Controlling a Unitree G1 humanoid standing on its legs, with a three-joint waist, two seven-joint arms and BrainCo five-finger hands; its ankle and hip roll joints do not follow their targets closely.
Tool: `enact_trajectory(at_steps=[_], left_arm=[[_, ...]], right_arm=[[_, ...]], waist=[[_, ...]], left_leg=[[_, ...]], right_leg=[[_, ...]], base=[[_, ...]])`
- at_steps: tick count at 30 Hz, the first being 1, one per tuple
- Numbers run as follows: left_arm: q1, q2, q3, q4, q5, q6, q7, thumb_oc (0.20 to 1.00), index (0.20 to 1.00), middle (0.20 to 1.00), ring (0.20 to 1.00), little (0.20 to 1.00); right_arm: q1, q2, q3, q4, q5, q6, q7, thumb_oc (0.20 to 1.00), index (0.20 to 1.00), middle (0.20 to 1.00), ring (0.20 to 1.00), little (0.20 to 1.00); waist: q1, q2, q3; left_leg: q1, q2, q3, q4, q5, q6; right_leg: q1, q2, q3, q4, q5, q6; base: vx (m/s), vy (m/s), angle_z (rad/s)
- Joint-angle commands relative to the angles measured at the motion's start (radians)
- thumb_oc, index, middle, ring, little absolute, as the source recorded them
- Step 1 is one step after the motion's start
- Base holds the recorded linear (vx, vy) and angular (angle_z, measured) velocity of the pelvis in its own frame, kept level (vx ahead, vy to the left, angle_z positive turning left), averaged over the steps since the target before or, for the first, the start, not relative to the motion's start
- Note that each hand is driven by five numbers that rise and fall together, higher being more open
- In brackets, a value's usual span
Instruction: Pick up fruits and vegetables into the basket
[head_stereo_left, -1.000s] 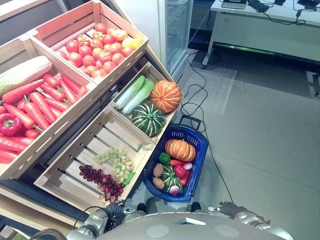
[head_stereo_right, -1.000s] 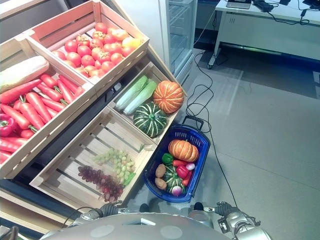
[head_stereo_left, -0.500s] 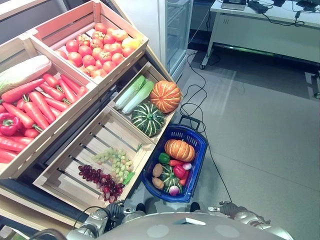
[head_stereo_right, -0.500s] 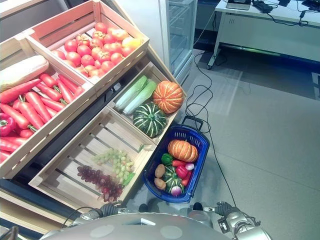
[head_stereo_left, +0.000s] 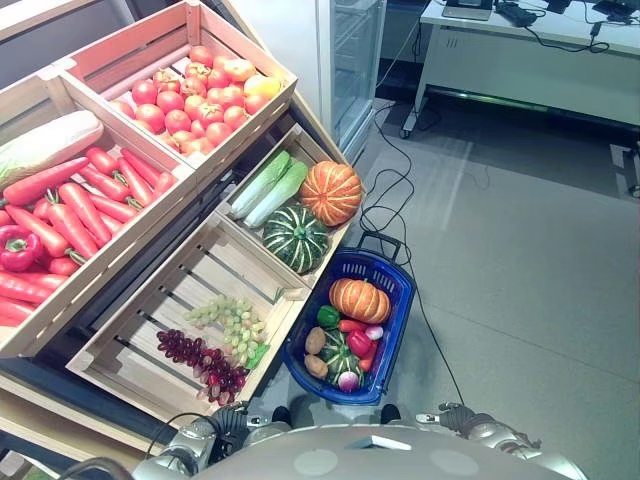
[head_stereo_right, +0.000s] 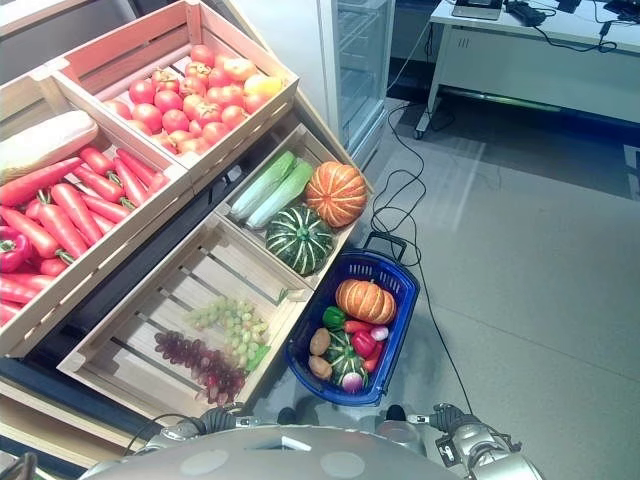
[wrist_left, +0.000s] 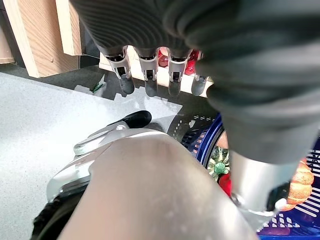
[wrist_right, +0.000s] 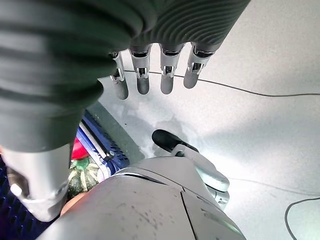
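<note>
A blue basket (head_stereo_left: 398, 283) stands on the floor beside the wooden crates. It holds an orange pumpkin (head_stereo_left: 359, 299), a small green squash (head_stereo_left: 338, 358), a red pepper (head_stereo_left: 360, 343) and several other pieces. The crate beside it carries an orange pumpkin (head_stereo_left: 331, 193), a striped green squash (head_stereo_left: 295, 238) and pale green stalks (head_stereo_left: 268, 186). Green grapes (head_stereo_left: 232, 318) and purple grapes (head_stereo_left: 205, 361) lie in the lowest crate. My left hand (wrist_left: 150, 75) hangs low by my side with straight fingers and holds nothing. My right hand (wrist_right: 155, 75) hangs likewise, fingers straight and empty.
Upper crates hold red tomatoes (head_stereo_left: 190, 100), carrots (head_stereo_left: 75, 205), a red pepper (head_stereo_left: 18, 248) and a cabbage (head_stereo_left: 45, 145). A glass-door fridge (head_stereo_left: 355, 55) stands behind the crates and a grey desk (head_stereo_left: 530, 55) at the back right. Grey floor (head_stereo_left: 530, 260) spreads out to the right.
</note>
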Motion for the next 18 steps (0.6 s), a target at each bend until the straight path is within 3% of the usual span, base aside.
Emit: enact_trajectory(at_steps=[1,11,18], left_arm=[[-0.097,-0.010,0.002,0.071,-0.034,-0.002,0.025,1.000,1.000,1.000,1.000,1.000],[-0.181,0.007,-0.002,0.038,-0.155,-0.018,0.057,1.000,1.000,1.000,1.000,1.000],[-0.246,0.030,-0.002,0.019,-0.230,-0.065,0.068,1.000,1.000,1.000,1.000,1.000]], right_arm=[[-0.080,0.008,0.015,0.037,0.019,0.000,-0.011,1.000,1.000,1.000,1.000,1.000],[-0.188,-0.022,0.038,0.006,0.076,0.011,-0.051,1.000,1.000,1.000,1.000,1.000],[-0.249,-0.056,0.031,-0.016,0.141,0.012,-0.052,1.000,1.000,1.000,1.000,1.000]], waist=[[0.004,-0.026,0.102],[-0.004,0.005,0.250],[-0.003,0.004,0.318]], left_leg=[[-0.024,-0.020,-0.015,0.007,-0.059,0.035],[-0.181,-0.050,-0.044,0.007,-0.011,0.044],[-0.244,-0.056,-0.062,0.007,0.011,0.046]], right_leg=[[0.009,-0.034,-0.066,0.010,-0.025,0.021],[-0.140,-0.025,-0.055,0.010,0.013,0.005],[-0.207,-0.014,-0.044,0.055,0.006,-0.009]], base=[[0.01,-0.025,0.04],[-0.10,-0.008,0.07],[-0.05,-0.007,0.08]])
